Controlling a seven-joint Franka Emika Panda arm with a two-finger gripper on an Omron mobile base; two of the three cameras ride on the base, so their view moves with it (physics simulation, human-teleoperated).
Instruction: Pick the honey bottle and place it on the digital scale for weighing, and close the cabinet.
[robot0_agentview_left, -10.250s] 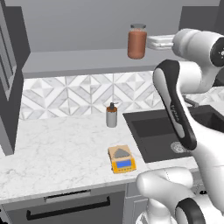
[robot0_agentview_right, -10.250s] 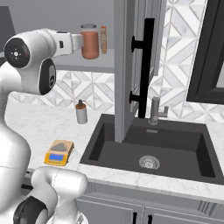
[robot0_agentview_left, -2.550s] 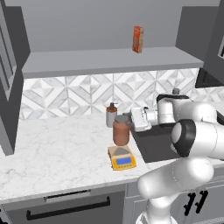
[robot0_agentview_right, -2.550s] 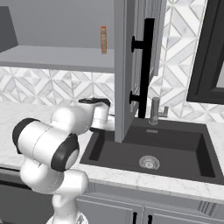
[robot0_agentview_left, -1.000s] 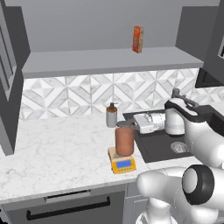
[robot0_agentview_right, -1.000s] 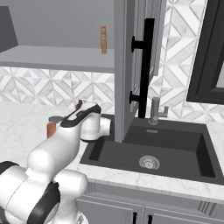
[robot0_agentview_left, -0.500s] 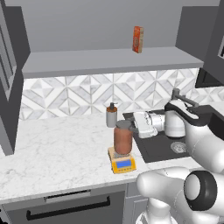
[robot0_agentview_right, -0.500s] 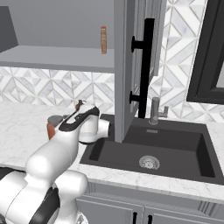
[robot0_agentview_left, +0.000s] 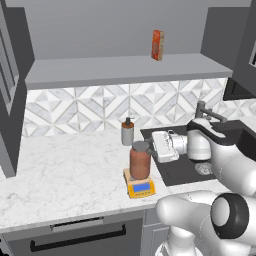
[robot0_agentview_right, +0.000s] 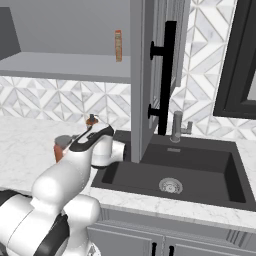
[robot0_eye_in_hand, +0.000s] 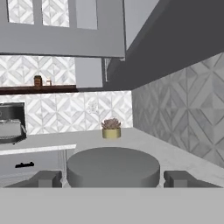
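Observation:
The honey bottle (robot0_agentview_left: 140, 161), reddish-brown with a grey lid, stands upright on the yellow digital scale (robot0_agentview_left: 141, 188) near the counter's front edge. My gripper (robot0_agentview_left: 154, 146) holds the bottle from the right at lid height. In the hand view the grey lid (robot0_eye_in_hand: 113, 166) lies between the fingertips (robot0_eye_in_hand: 46, 178). The arm partly hides the honey bottle (robot0_agentview_right: 60, 149) in the right base view. The cabinet door (robot0_agentview_right: 150, 75) with its black bar handle (robot0_agentview_right: 168, 75) stands open over the sink.
A pump dispenser (robot0_agentview_left: 127, 133) stands by the backsplash behind the scale. An orange-red box (robot0_agentview_left: 157, 45) sits on the cabinet shelf (robot0_agentview_left: 125, 69). The black sink (robot0_agentview_right: 175, 175) and its faucet (robot0_agentview_right: 177, 127) lie to the right. Another open door (robot0_agentview_left: 10, 100) hangs at the left.
The hand has shifted slightly down with the bottle in its jaws. The bottle has stayed upright and moved slightly down.

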